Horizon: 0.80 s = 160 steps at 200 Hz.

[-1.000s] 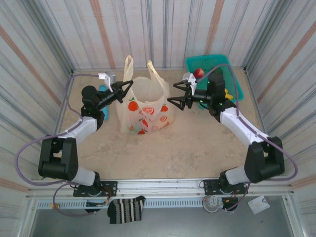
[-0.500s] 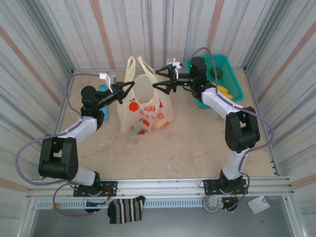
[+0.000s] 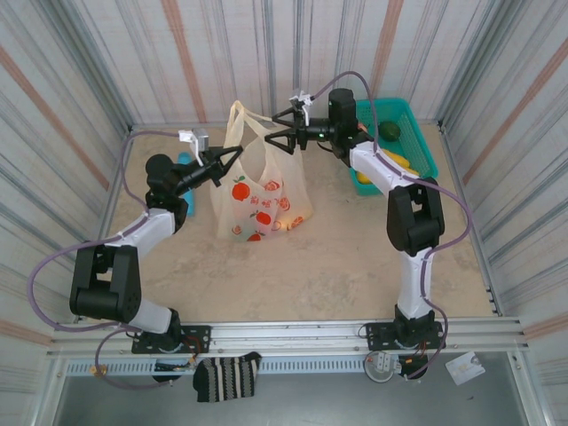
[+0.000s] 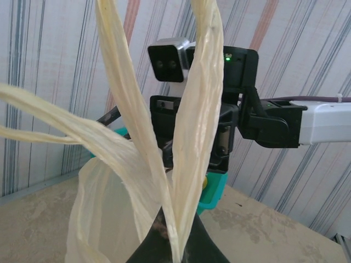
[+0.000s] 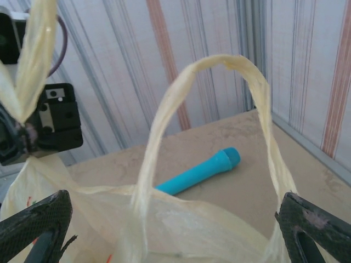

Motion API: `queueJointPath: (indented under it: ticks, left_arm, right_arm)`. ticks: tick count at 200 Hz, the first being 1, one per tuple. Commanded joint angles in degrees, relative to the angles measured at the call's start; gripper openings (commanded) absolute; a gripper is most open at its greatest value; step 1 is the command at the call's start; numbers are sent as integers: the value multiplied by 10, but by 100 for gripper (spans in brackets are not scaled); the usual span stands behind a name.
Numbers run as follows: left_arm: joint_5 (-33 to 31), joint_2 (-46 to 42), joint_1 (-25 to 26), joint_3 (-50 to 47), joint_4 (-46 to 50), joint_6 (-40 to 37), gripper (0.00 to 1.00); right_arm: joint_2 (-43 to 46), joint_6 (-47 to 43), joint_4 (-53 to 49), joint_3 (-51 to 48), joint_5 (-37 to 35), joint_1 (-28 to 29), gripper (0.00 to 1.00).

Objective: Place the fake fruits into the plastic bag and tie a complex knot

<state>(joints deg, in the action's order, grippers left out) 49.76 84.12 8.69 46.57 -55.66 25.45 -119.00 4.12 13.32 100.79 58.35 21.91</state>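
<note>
The plastic bag, cream with red-orange fruit prints, stands at the back middle of the table. My left gripper is shut on one loop handle, and the strands are pinched between its fingers. My right gripper is open and hangs at the bag's other handle. That loop stands between its wide-apart fingertips, not gripped. A green fake fruit and a yellow one lie in the teal basket. What is inside the bag is hidden.
A blue cylinder lies on the table left of the bag, by the left arm. Striped walls close in the back and both sides. The teal basket sits in the back right corner, under the right arm's forearm.
My right arm swung from beside the basket leftward and back to the bag's free handle, jaws open throughout. The bag's free handle leaned left. My left gripper kept its hold without moving.
</note>
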Motion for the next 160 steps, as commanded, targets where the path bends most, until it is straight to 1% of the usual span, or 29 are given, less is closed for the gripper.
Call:
queueJointPath:
  ticks: [1,14,32,38,43,53,60,62,81,85,92,99,126,136,148,160]
  left_arm:
    - [11,-12,4,11,-28,2,0]
    - [10,-14,4,11,-28,1,0]
    - [6,-15,4,11,-28,1,0]
    - [4,-15,4,11,-27,1,0]
    - [2,-16,3,11,-25,1,0]
    - [-6,-18,3,10,-19,1,0]
    - [-10,-20,2,10,-18,0,0]
    - [-11,-20,2,9,-18,0,0]
    - [-19,-23,2,8,-16,1,0]
    - [-20,-23,2,9,-16,1,0]
    - [-23,-24,2,8,-16,3,0]
    - [-27,-27,2,6,-15,2,0]
    - [-43,-38,2,-2,-15,0,0]
    - [-43,-37,2,-1,-15,3,0]
    - [-41,-35,3,0,-15,6,0]
    - [-35,-34,7,2,-14,7,0]
  right_arm:
    - [-15,8,-76,32,13,7,98]
    - [-10,7,-95,31,33,14,95]
    - [3,5,-112,21,50,18,84]
    - [8,6,-113,15,58,19,77]
    - [14,5,-115,9,64,20,69]
    - [33,-2,-118,-8,69,21,51]
    - [51,-11,-117,-25,71,22,42]
    - [56,-14,-116,-29,70,22,40]
    - [114,-34,-91,-85,49,23,11]
    - [127,-40,-87,-95,40,22,7]
    - [149,-50,-80,-115,20,23,5]
    - [175,-59,-63,-142,-5,23,0]
    - [275,-80,40,-261,-93,27,0]
    - [307,-92,76,-307,-115,31,0]
    - [339,-124,88,-352,-130,39,0]
    - [364,-178,74,-387,-137,50,0]
